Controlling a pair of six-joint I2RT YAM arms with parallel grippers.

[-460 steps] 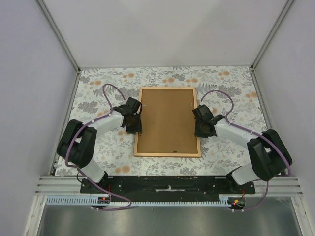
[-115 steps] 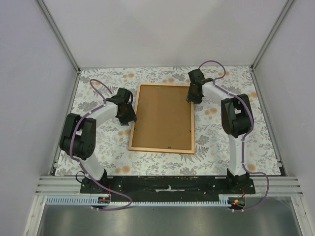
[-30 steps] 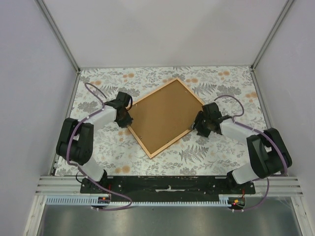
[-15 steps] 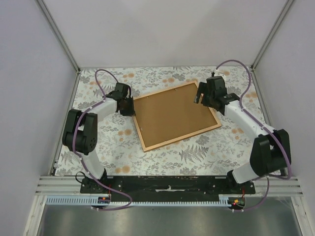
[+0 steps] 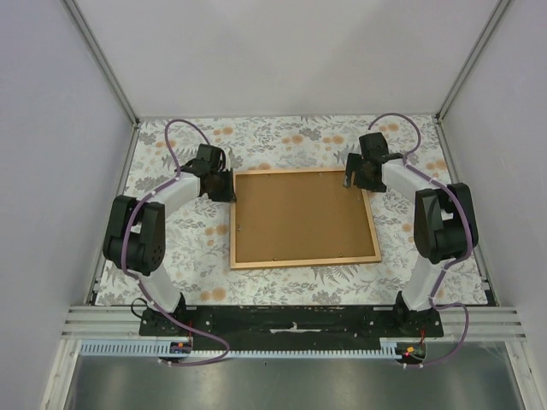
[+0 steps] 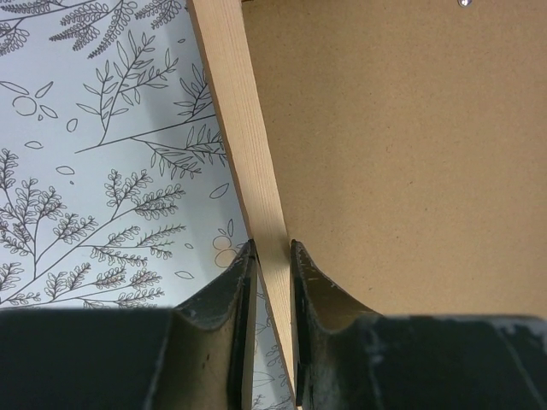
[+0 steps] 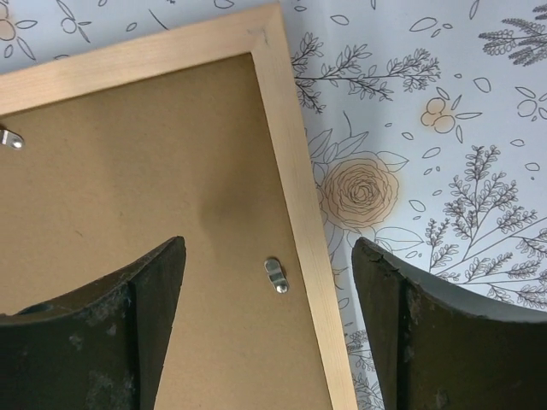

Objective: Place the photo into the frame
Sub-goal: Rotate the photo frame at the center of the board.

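The frame (image 5: 303, 263) lies back-up on the floral table cloth, long sides running left to right, with the brown backing board (image 5: 299, 218) filling it. The photo is hidden. My left gripper (image 5: 224, 186) is at the frame's far-left corner, shut on the left rail (image 6: 244, 154), one finger on each side of the wood (image 6: 272, 248). My right gripper (image 5: 355, 178) hovers open over the far-right corner. In its wrist view (image 7: 268, 243) the wide-apart fingers straddle the right rail (image 7: 291, 171) and a small metal clip (image 7: 275, 275), touching nothing.
The floral cloth (image 5: 171, 248) covers the table all round the frame. Grey walls and metal posts close in the left, right and far sides. The arms' black base bar (image 5: 291, 318) runs along the near edge.
The frame has swung clockwise from a diagonal lie to square with the table. My right gripper opened wider and moved to the far-right corner. The left gripper closed on the rail.
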